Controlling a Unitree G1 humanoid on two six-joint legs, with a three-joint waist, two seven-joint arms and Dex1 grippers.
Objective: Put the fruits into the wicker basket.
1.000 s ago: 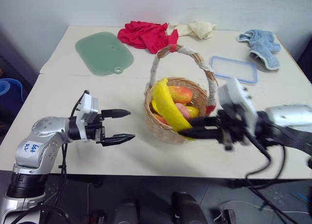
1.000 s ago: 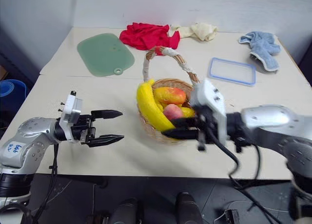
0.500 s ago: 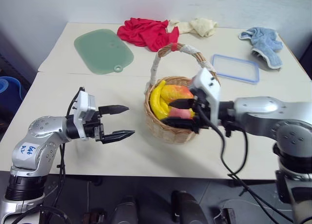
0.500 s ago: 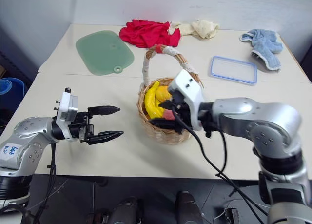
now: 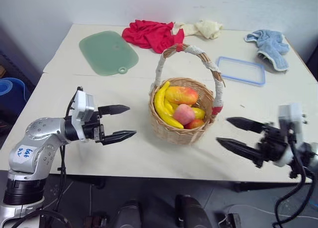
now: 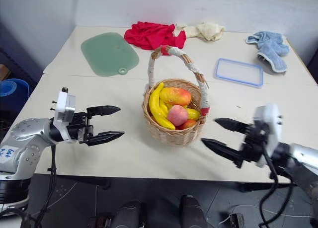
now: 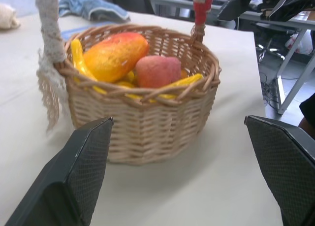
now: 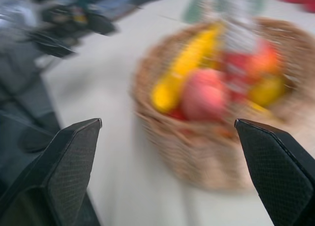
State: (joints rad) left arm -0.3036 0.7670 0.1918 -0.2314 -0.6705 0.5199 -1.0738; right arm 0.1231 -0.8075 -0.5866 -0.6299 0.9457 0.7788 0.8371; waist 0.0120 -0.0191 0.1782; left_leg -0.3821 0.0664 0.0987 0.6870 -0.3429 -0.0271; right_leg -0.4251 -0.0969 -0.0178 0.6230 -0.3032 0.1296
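Sitting heaped in the wicker basket point(image 5: 185, 126), glossy fruits point(image 5: 179, 109) rest between both grippers' spread, empty fingers point(image 5: 115, 109).

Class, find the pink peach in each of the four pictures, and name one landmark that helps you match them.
Left eye view: peach in the basket, just right of the banana.
Right eye view: peach in the middle of the basket.
Left wrist view: peach beside the mango.
Right wrist view: peach, blurred, at the basket's middle.
Shared landmark: the banana beside it.
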